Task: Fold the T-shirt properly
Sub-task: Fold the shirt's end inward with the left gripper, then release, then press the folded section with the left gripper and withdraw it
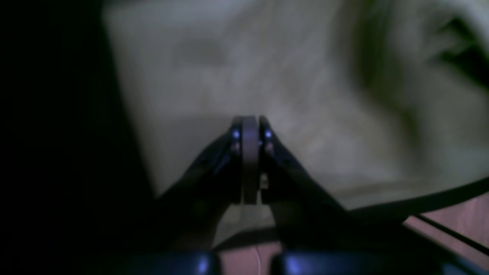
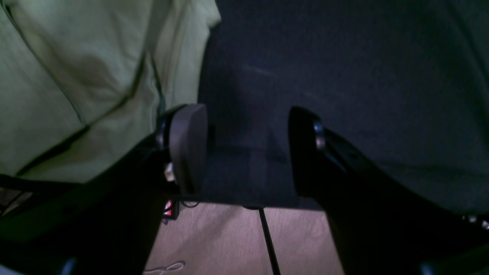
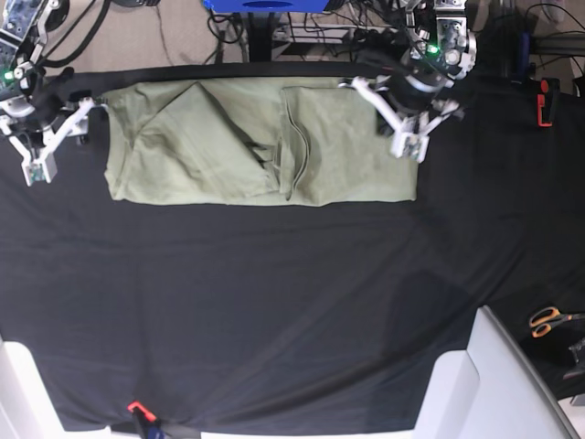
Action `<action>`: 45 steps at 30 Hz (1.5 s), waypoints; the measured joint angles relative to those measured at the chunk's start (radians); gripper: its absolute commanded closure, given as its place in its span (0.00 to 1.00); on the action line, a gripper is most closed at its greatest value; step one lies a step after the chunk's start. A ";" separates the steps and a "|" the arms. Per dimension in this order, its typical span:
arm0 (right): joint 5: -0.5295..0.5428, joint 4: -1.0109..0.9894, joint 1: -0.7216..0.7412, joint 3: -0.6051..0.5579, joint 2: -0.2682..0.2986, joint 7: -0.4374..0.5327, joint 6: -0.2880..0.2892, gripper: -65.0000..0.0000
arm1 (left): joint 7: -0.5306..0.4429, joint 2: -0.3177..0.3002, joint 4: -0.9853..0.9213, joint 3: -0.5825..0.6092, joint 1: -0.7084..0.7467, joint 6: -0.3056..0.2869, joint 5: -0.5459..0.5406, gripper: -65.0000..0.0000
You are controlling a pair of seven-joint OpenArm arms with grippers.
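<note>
**Shirt folded to a band, both arms at its ends**

The pale sage-green cotton T-shirt (image 3: 260, 142) lies along the far edge of the black cloth table covering (image 3: 274, 302), already doubled into a long, flat band with creases and an overlapping flap near its middle. By my reading the lengthwise folds are made and the crosswise fold is in hand.

The left gripper (image 1: 250, 126) hangs over the shirt's end on that arm's side, its jaws pressed together; the blurred wrist view shows no cloth between them. The right gripper (image 2: 246, 147) sits just off the opposite end, over bare black cloth, its jaws spread and holding nothing, one pad near the shirt's hem.

The next move probably calls for each gripper to pinch an end corner, catching every layer, so one end can be carried across the other.

No brand, label or writing can be read in any view.
</note>
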 measured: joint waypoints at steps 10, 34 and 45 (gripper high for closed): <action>0.000 0.000 0.000 0.000 -0.001 0.000 0.000 0.50 | -0.071 -0.012 -0.135 0.015 -0.009 -0.002 -0.010 1.00; 0.000 0.000 0.000 -0.002 -0.005 -0.001 0.000 0.50 | 0.006 0.107 -0.306 0.048 -0.319 -0.004 -0.004 1.00; -0.001 0.001 0.002 -0.002 -0.003 0.001 0.039 0.47 | 0.023 0.084 -0.038 0.028 -0.212 -0.006 -0.005 1.00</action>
